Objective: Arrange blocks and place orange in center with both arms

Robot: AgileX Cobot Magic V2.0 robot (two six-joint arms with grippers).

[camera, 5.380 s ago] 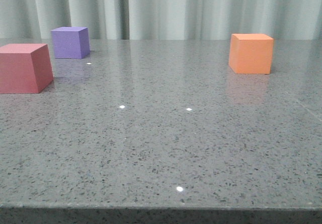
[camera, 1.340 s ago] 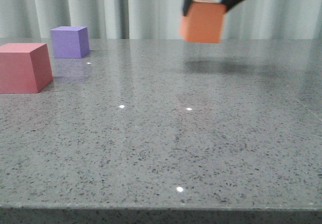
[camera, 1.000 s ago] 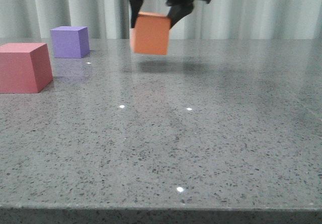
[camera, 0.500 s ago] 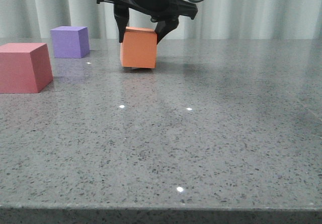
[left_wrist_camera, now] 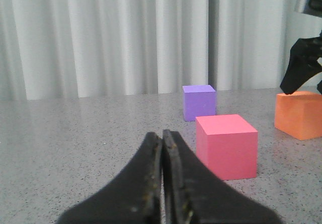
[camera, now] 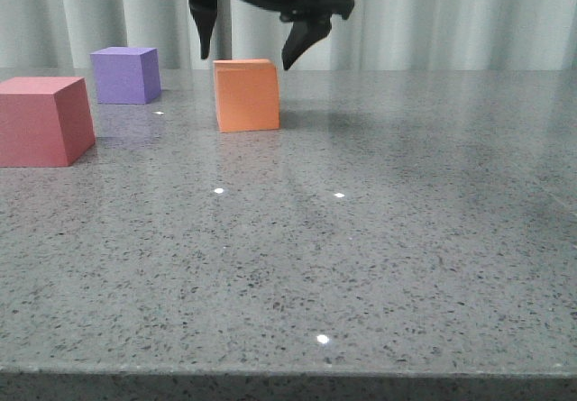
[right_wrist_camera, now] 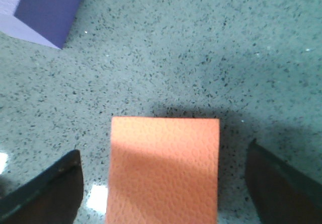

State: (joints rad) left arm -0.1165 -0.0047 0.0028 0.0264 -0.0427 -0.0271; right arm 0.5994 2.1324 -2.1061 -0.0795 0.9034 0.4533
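Hovering directly above the matte orange foam cube (camera: pixel 246 95), your right gripper (camera: pixel 254 45) has its jaws spread wider than the cube and holds nothing; the right wrist view shows a finger on each side with a clear gap to the orange faces. The cube sits flat on the speckled grey stone tabletop (camera: pixel 361 239), left of centre and toward the far edge. It has no long axis, so approach angle matters little. The matte purple foam cube (camera: pixel 125 75) lies far left, and the matte red-pink foam cube (camera: pixel 45 120) lies left and nearer, so your left gripper (left_wrist_camera: pixel 162 148) is the closer arm for them. It rests low with fingers pressed together, empty, pointing past the red-pink cube.
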